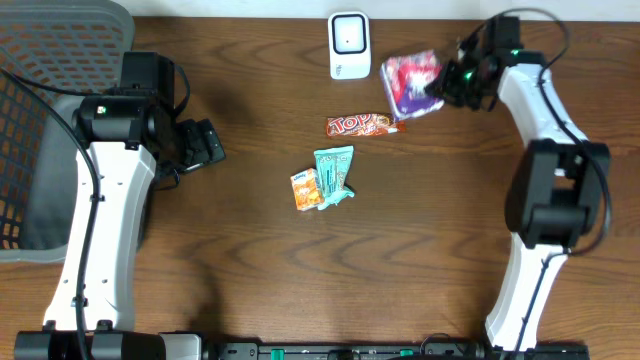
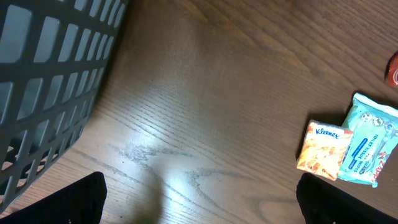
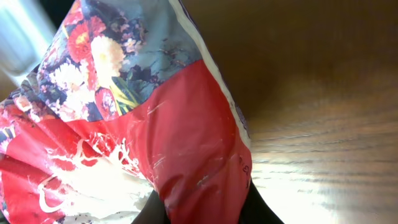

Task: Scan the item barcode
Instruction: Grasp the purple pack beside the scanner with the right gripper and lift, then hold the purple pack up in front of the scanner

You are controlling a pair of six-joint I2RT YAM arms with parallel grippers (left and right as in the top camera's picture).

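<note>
**Two claws, one of them clamped on the floral packet**

One brown wooden table (image 1: 260, 260) is seen from overhead. A grey plastic lattice basket (image 1: 50, 60) is placed at its far left corner. The left claw (image 1: 203, 143) is held over bare wood just beside that basket. In the left wrist view its fingers (image 2: 74, 199) are seen wide apart at the lower corners, with nothing between them.

The right claw (image 1: 445, 88) is found at the far right of the table. It is clamped on the right edge of a floral red and white plastic packet (image 1: 410, 82). In the right wrist view the packet's lower edge is pinched between the dark fingers (image 3: 262, 213). Whether the packet is lifted off the wood cannot be told.

A white rectangular barcode scanner (image 1: 348, 45) is set just left of the packet, at the table's far edge. A red and orange wrapped chocolate bar (image 1: 362, 125) is laid near the packet, on its near side. A teal wipes pack (image 1: 335, 170) and a small orange tissue pack (image 1: 306, 189) are laid touching at the middle of the table, well apart from both claws.
</note>
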